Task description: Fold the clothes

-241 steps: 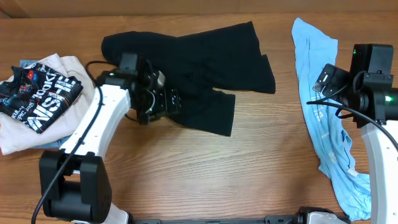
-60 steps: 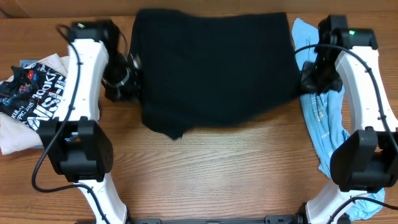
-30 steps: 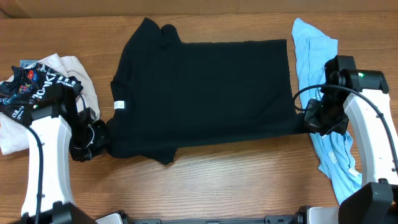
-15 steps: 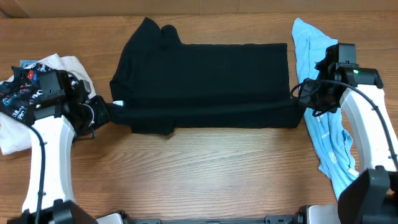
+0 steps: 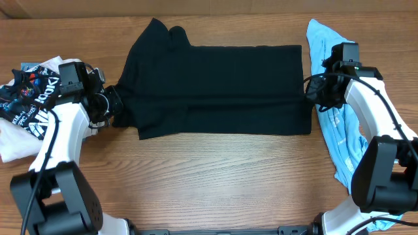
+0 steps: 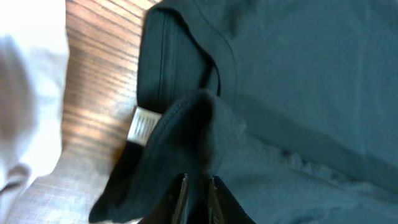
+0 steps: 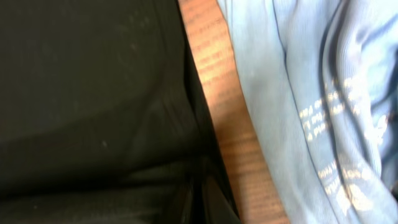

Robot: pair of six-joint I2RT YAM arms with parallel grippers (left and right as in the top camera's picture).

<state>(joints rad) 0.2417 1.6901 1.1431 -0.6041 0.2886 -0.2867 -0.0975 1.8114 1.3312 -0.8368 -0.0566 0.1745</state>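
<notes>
Cloth filled both wrist views. From overhead I saw the black shirt [image 5: 215, 88] lying flat across the middle of the counter [image 5: 215, 183], its collar end toward the left arm and its straight hem toward the right arm. A long crease ran across it from one side to the other.

The left tool [image 5: 112, 108] sat at the shirt's left edge. In its wrist view the left tool [image 6: 196, 186] was pressed together on a bunched fold of the black shirt [image 6: 292, 93], with a white label [image 6: 144, 126] showing just beside that fold.

The right tool [image 5: 312, 98] sat at the opposite edge. Its own camera showed the right tool [image 7: 198, 186] pinching the dark hem, fingers nearly meeting.

A blue garment [image 5: 339, 130] lay in a long strip just beside the shirt's right edge, a narrow band of bare wood between them. A pile of clothes [image 5: 32, 104], printed black on pale, rested at the far left.
</notes>
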